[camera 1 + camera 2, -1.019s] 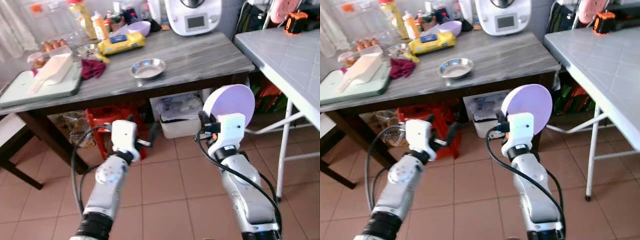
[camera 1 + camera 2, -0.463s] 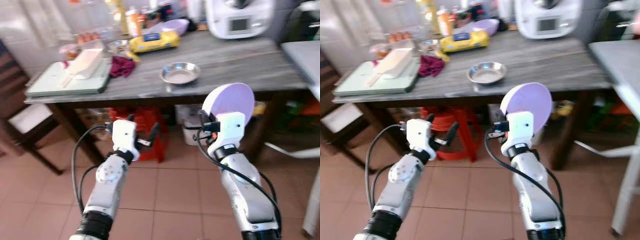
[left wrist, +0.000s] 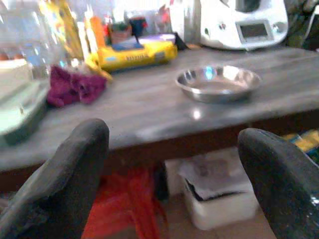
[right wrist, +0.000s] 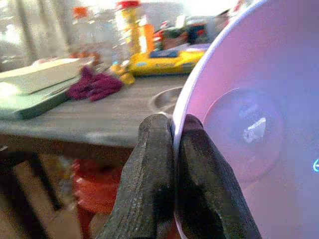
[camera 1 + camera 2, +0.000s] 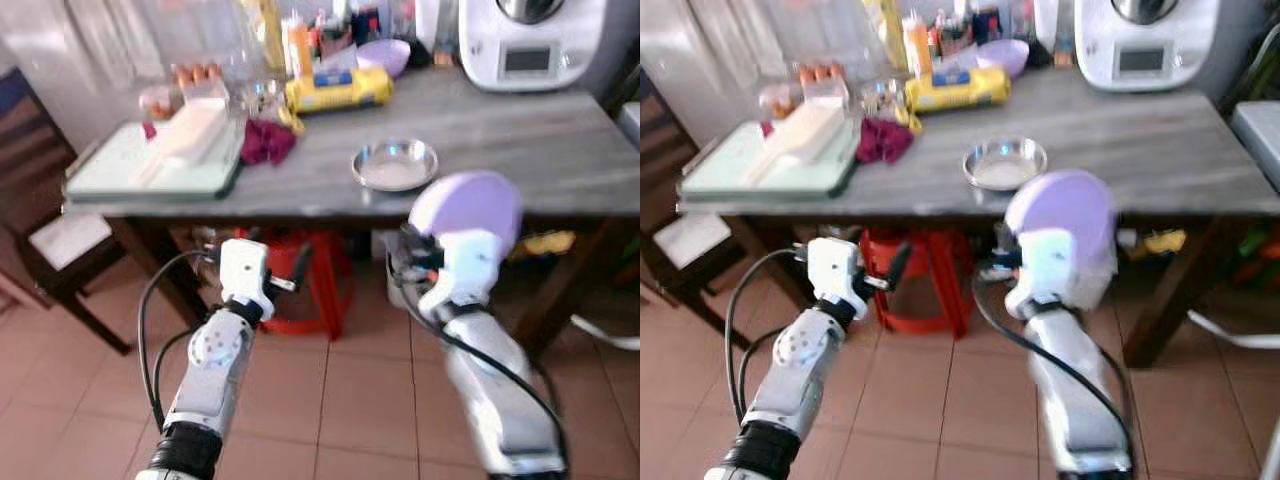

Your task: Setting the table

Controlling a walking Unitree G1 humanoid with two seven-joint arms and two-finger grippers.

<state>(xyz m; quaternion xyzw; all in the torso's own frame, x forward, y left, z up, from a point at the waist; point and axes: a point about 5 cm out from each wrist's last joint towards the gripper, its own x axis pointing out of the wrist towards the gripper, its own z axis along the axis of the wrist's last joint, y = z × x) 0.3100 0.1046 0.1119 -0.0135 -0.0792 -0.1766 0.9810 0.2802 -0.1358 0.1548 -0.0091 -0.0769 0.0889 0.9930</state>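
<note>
Lilac plate (image 4: 249, 114) stands on edge, clamped at its rim by the right gripper (image 4: 172, 149) short of the table (image 5: 520, 140), left gripper (image 3: 174, 164) spread and empty; advise levelling it before release, well apart from the steel dish (image 5: 395, 165).

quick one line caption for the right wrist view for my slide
Right gripper pinches the rim of a lilac plate on edge, facing a grey table.
</note>
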